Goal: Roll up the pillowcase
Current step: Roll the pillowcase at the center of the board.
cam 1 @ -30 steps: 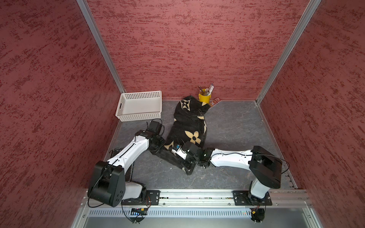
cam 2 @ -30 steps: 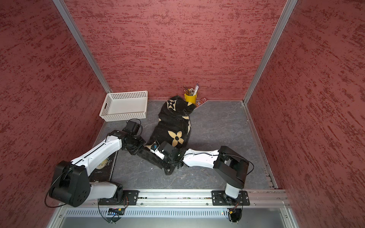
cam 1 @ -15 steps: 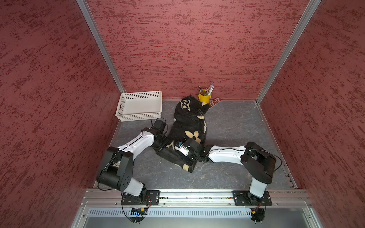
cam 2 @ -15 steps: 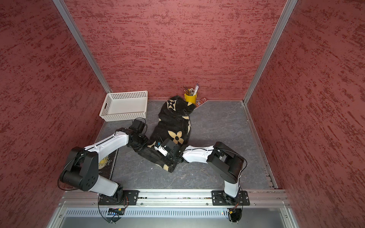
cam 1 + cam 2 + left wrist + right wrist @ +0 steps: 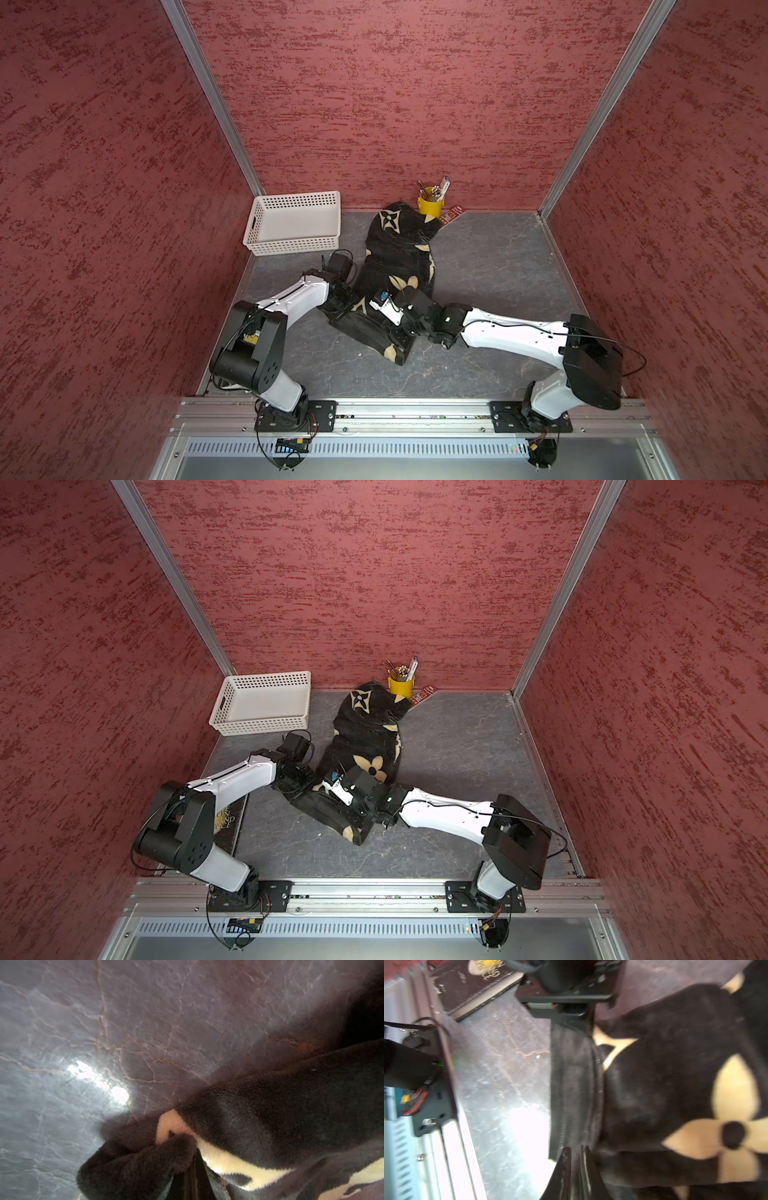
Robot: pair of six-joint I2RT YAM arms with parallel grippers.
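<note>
Black pillowcase [image 5: 397, 266] with cream flowers lengthwise on grey table [image 5: 490, 266], near end folded over, left gripper [image 5: 348, 305] and right gripper [image 5: 392, 322] both at that fold, white basket [image 5: 291, 246] back left, yellow cup [image 5: 430, 206] of pens beside far end.

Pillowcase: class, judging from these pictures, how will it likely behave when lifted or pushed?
Probably floppy: the pillowcase lies in bunched folds. Its plush pile, clear in the left wrist view, suggests grip, not slipperiness. Pushed, it would likely crumple.
</note>
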